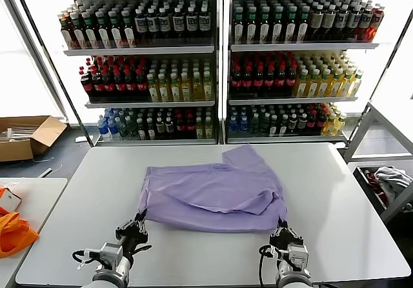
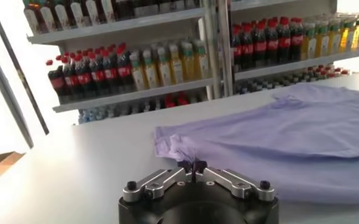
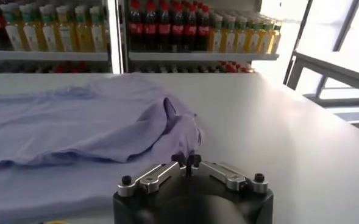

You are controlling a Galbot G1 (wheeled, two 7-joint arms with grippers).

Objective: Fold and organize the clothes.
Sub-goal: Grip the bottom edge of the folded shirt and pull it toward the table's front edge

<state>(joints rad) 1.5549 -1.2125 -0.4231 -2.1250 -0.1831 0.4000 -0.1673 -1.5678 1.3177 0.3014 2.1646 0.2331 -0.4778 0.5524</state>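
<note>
The lavender t-shirt [image 1: 213, 194] lies partly folded on the white table [image 1: 335, 204], its print hidden. My left gripper [image 1: 138, 223] is shut on the shirt's near left corner; in the left wrist view the gripper [image 2: 192, 164] pinches a tuft of the shirt [image 2: 277, 131]. My right gripper [image 1: 282, 231] is shut on the shirt's near right corner; in the right wrist view the gripper [image 3: 186, 161] pinches the fabric [image 3: 94, 128]. Both corners are held a little above the table near the front edge.
Drink shelves [image 1: 219, 62] stand behind the table. An orange fabric item [image 1: 13, 231] lies on a side table at the left. A cardboard box [image 1: 26, 136] sits on the floor at the left, a bin with cloth [image 1: 387, 181] at the right.
</note>
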